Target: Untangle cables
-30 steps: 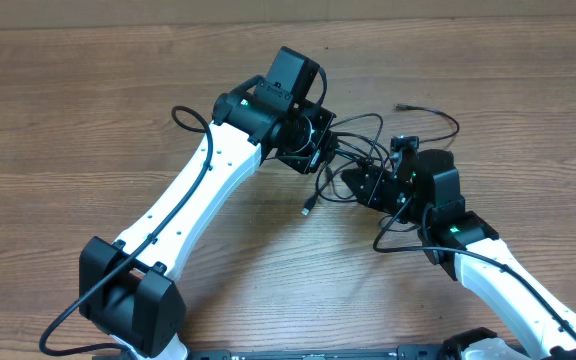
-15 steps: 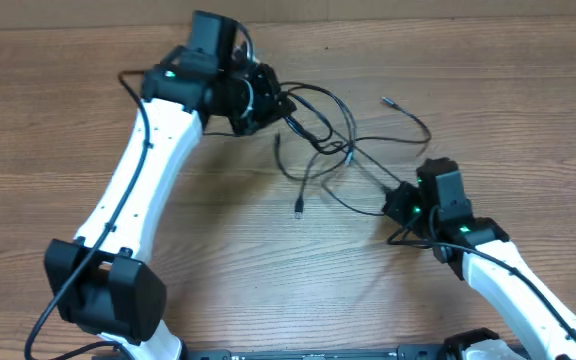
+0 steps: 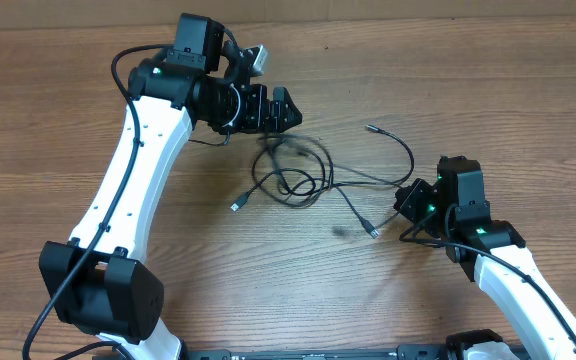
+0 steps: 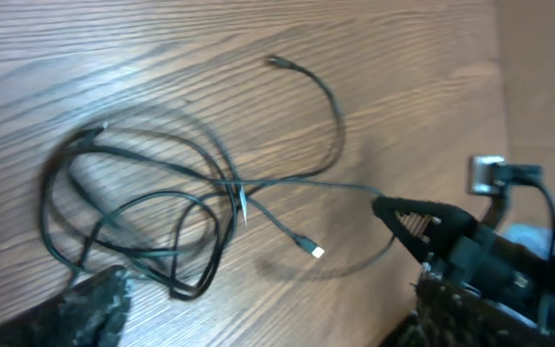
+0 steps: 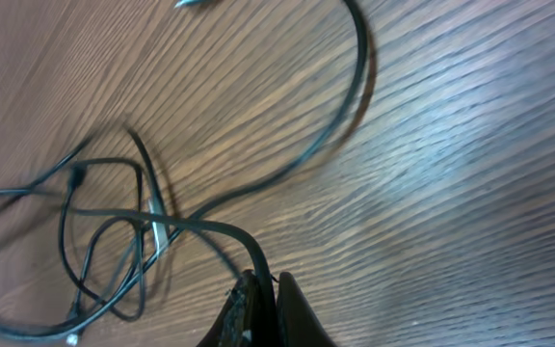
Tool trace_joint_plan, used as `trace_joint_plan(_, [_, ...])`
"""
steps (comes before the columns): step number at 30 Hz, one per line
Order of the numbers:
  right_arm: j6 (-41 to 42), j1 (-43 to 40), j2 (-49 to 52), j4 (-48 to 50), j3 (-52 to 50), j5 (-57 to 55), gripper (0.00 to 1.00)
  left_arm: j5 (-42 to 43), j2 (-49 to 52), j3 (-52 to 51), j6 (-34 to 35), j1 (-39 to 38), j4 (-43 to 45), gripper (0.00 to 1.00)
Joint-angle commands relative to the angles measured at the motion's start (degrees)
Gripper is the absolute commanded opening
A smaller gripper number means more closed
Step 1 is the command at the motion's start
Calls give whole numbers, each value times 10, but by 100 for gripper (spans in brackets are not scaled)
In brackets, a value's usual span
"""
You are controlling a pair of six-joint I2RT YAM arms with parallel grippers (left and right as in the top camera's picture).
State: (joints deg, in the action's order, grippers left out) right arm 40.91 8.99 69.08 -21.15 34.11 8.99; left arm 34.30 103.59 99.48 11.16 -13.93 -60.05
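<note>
Cables (image 3: pixel 293 175) end in the right gripper (image 3: pixel 408 197), whose jaws pinch one strand tight. From there the strand leads left to a loose tangle of loops on the wooden table (image 3: pixel 468 80). The tangle lies just below the left gripper (image 3: pixel 273 108), which hovers spread wide, holding nothing.

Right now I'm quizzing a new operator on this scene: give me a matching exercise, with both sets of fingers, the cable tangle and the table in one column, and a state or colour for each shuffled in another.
Column one
1. left fingers
2. right fingers
3. cable tangle
4. table

Column two
A. brown wood grain
B. closed on a cable strand
C. spread wide apart
D. lying in loose loops on the wood

Pairs: 1-C, 2-B, 3-D, 4-A
</note>
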Motion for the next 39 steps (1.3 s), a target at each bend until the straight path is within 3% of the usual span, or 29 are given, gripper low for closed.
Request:
trace_joint_plan(1, [-5, -4, -11, 0, 2, 16, 4, -49, -21, 16, 19, -8, 0, 96])
trace_joint_plan(7, [-5, -4, -11, 0, 2, 17, 6, -49, -20, 12, 49, -8, -2, 96])
trace_joint_plan(8, [-5, -4, -11, -1, 2, 17, 10, -49, -20, 10, 58, -8, -3, 97])
trace_joint_plan(10, [-5, -4, -11, -3, 2, 18, 31, -49, -20, 3, 105, -9, -9, 100])
trace_joint_plan(12, [-5, -4, -11, -4, 2, 15, 49, -49, -20, -15, 215, -19, -17, 100])
trace_joint_plan(14, [-5, -4, -11, -4, 2, 9, 59, -54, -20, -38, 360, -43, -16, 100])
trace_joint_plan(19, [-7, -4, -11, -7, 1, 10, 68, -136, -20, -90, 626, -94, -14, 86])
trace_joint_plan(21, [-7, -4, -11, -14, 1, 9, 70, -168, -20, -115, 764, -114, -10, 82])
trace_joint_plan(22, [-7, -4, -11, -20, 1, 10, 72, -200, -20, -132, 860, -129, -3, 73])
trace_joint_plan(27, [-61, -4, -11, -47, 1, 10, 75, -318, -20, -178, 1024, -163, 50, 70])
trace_joint_plan(32, [-100, -4, -11, -69, 1, 10, 76, -387, -16, -215, 1037, -184, 111, 74])
trace_joint_plan(39, [-100, -4, -11, -77, 1, 10, 76, -424, 14, -244, 1037, -191, 188, 67])
